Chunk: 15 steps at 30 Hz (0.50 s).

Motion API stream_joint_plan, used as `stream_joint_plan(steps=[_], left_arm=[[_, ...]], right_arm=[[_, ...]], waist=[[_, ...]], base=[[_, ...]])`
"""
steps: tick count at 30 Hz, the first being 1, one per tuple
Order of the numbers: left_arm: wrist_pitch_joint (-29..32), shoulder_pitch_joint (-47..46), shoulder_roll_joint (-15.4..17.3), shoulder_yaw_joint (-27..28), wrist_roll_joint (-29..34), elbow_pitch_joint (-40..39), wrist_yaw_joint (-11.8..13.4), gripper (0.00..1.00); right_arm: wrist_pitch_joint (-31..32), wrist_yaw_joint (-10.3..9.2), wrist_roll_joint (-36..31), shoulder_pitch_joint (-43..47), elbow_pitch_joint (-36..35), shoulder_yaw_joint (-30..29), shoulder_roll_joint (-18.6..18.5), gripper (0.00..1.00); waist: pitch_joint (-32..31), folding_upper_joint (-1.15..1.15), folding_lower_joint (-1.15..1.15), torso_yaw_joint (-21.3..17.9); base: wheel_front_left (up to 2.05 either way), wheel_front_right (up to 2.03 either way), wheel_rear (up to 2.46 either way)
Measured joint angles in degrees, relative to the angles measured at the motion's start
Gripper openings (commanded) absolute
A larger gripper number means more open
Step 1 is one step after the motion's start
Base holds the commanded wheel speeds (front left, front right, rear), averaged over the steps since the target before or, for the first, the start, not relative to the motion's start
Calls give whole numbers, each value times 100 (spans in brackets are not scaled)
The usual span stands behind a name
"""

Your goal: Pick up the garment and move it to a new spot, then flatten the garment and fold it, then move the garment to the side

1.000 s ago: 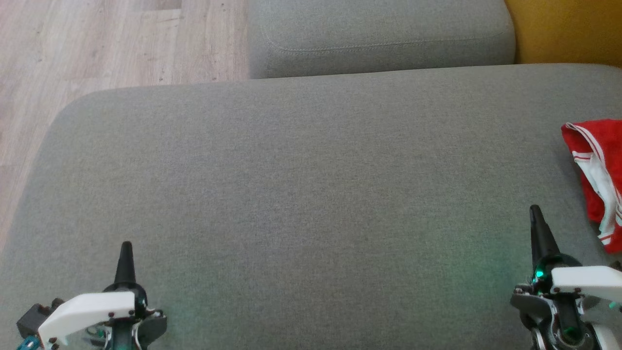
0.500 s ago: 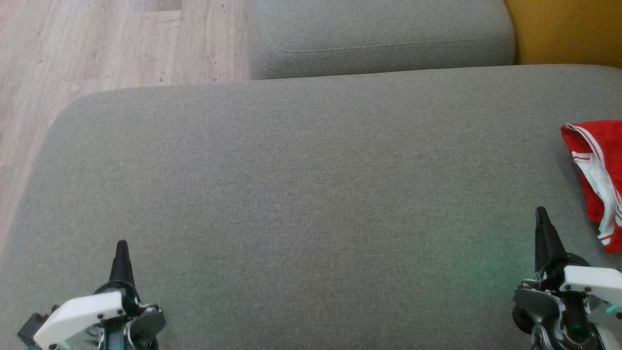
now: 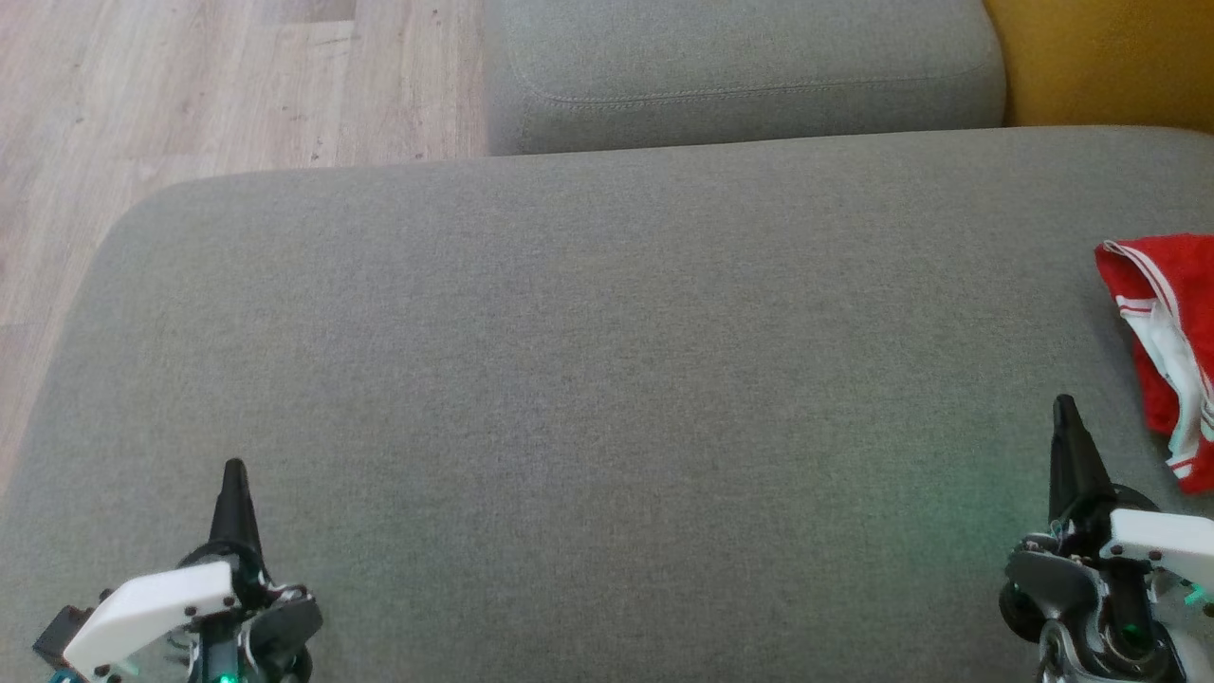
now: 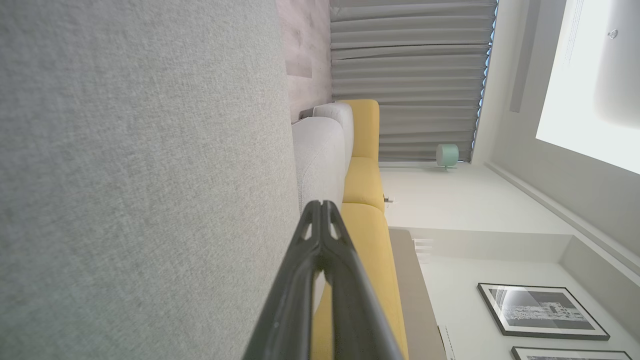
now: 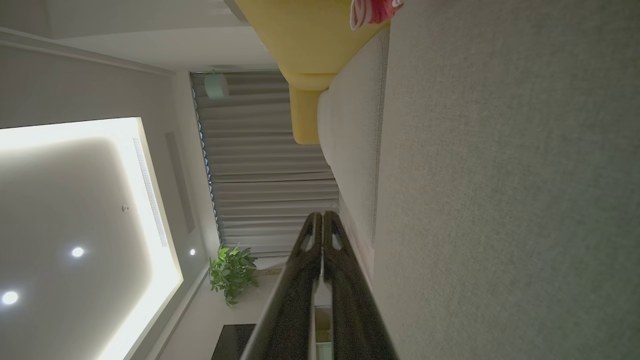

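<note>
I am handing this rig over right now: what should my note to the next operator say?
Left gripper: shut, empty, over the near left of the grey fabric cushion.
Right gripper: shut, empty, at the near right, close to the garment but apart from it.
Job's thing: the red garment with white trim lies folded at the cushion's right edge, partly cut off in the head view.
Done: probably everything; the garment looks folded and lies off to the right side.
Left: probably nothing.
</note>
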Motion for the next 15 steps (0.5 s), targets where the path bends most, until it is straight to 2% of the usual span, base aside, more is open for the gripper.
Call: stream_joint_plan(steps=[15], left_arm=[[0, 0, -4, 4, 1, 0, 0, 0]], right_arm=[[1, 0, -2, 0, 0, -22, 2, 0]], waist=[[0, 0, 0, 0]], base=[[0, 0, 0]])
